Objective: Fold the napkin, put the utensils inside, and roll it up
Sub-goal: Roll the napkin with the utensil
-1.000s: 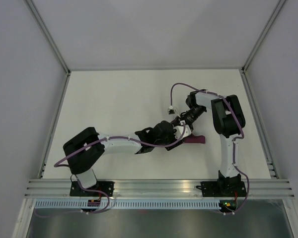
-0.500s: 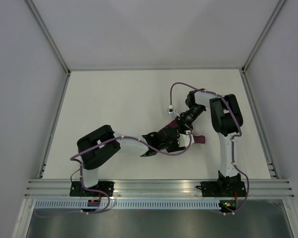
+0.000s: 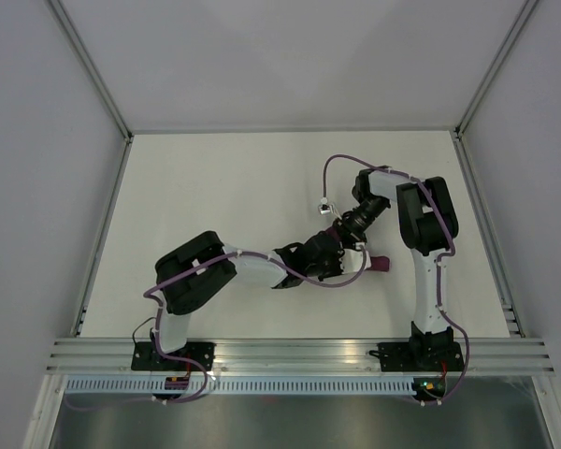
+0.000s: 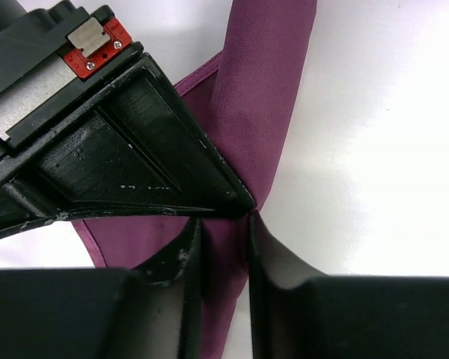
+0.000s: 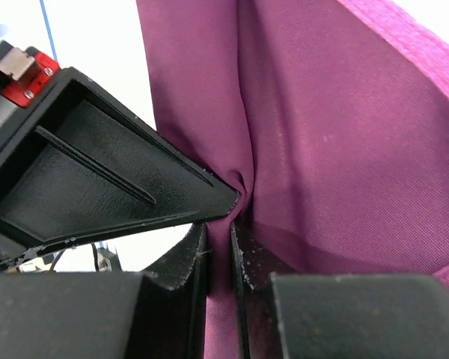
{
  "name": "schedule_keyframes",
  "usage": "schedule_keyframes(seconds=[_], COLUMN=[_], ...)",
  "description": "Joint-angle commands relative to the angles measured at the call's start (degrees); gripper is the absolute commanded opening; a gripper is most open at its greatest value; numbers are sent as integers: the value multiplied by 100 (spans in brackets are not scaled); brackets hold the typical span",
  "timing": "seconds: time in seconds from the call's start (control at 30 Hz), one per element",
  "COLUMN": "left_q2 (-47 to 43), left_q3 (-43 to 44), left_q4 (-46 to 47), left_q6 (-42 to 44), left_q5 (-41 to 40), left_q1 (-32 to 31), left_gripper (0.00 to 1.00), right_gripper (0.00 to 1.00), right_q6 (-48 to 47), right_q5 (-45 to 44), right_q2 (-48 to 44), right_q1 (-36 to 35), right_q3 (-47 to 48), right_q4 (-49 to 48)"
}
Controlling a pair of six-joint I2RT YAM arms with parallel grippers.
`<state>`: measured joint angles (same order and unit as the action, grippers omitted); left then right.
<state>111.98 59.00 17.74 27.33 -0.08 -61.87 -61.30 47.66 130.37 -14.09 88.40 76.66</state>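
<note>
The napkin (image 3: 380,264) is a deep purple cloth, bunched into a narrow roll, and only a short end shows from above beside the two wrists. My left gripper (image 4: 220,224) is shut on a fold of the napkin (image 4: 263,105), which fills the gap between its fingers. My right gripper (image 5: 218,228) is shut on a pinched pleat of the napkin (image 5: 337,134). The two grippers meet tip to tip at the table's middle (image 3: 339,247). Each wrist view shows the other gripper's black body at upper left. The utensils are out of view.
The white table (image 3: 215,187) is walled by grey panels at the left, back and right. Aluminium rails (image 3: 299,354) run along the near edge by the arm bases. A purple cable (image 3: 332,173) loops above the right wrist.
My left arm has come down a little beside the right gripper, and its jaws have closed onto the napkin. The right gripper has kept its hold and barely shifted.
</note>
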Motion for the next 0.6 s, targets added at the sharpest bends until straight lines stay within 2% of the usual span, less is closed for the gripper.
schedule_keyframes(seconds=[0.0, 0.1, 0.2, 0.23, 0.33, 0.57], left_q2=[377, 447, 544, 579, 658, 833], left_q3=[182, 357, 542, 638, 744, 937], left_q4=[-666, -1052, -1421, -1527, -1739, -2248], left_q6=[-193, -298, -395, -421, -579, -764], left_q5=[595, 964, 1369, 1492, 1870, 2538], left_q1=[148, 262, 385, 421, 561, 842], left_gripper=[19, 9, 4, 4, 2, 2], right_gripper=[13, 19, 33, 42, 52, 60], right_q6=[-304, -295, -243, -173, 20, 513], right_q5=[-723, -732, -732, -723, -723, -705], right_q2=[218, 156, 7, -124, -466, -1250], right_q1=[-15, -15, -15, -6, 11, 318], right_q3=[11, 2, -16, -33, -121, -174], right_q4=[-635, -626, -661, -688, -880, -1215])
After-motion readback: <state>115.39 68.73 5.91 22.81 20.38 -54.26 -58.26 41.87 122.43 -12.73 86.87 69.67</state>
